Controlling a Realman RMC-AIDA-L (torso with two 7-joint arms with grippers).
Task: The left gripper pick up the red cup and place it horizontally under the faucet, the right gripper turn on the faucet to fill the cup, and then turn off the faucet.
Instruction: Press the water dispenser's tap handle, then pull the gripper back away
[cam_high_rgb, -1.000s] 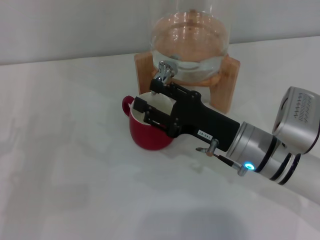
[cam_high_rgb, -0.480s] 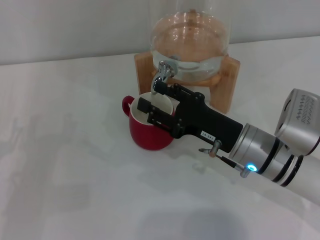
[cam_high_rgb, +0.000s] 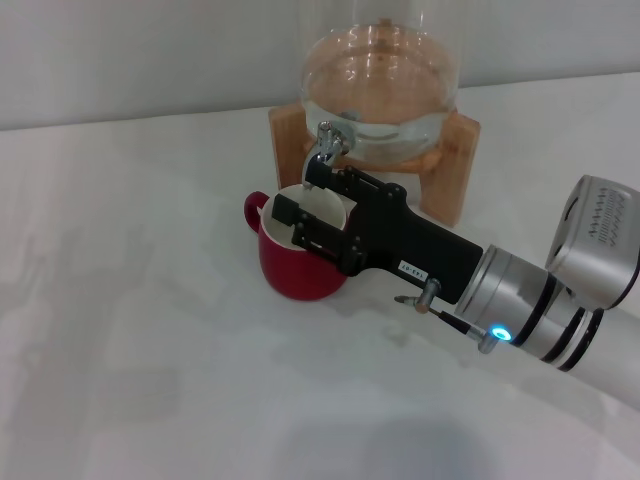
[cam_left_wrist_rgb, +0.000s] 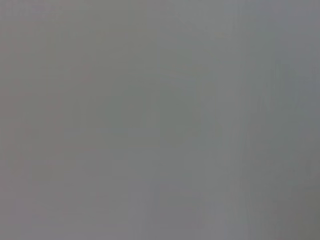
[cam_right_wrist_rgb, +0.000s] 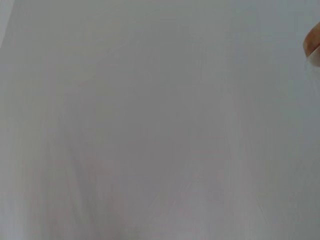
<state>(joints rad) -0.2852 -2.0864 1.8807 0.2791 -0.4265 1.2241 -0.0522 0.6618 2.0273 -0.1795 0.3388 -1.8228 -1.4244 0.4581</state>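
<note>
The red cup (cam_high_rgb: 290, 268) stands upright on the white table, handle to the left, directly below the chrome faucet (cam_high_rgb: 327, 142). My right gripper (cam_high_rgb: 300, 192) reaches in from the lower right and hovers over the cup's mouth. Its fingers are apart: one finger (cam_high_rgb: 318, 174) sits against the underside of the faucet spout, the other lies over the cup's near rim. It holds nothing. The gripper body hides the right side of the cup. The left gripper shows in no view; the left wrist view is only a blank grey surface.
The faucet belongs to a clear glass jar (cam_high_rgb: 380, 75) holding water, set on a wooden stand (cam_high_rgb: 455, 150) at the back. The white table (cam_high_rgb: 130, 330) stretches out left and in front. An orange edge, probably the stand (cam_right_wrist_rgb: 312, 46), shows in the right wrist view.
The right gripper has shifted very slightly toward the faucet. The cup and the jar have not moved.
</note>
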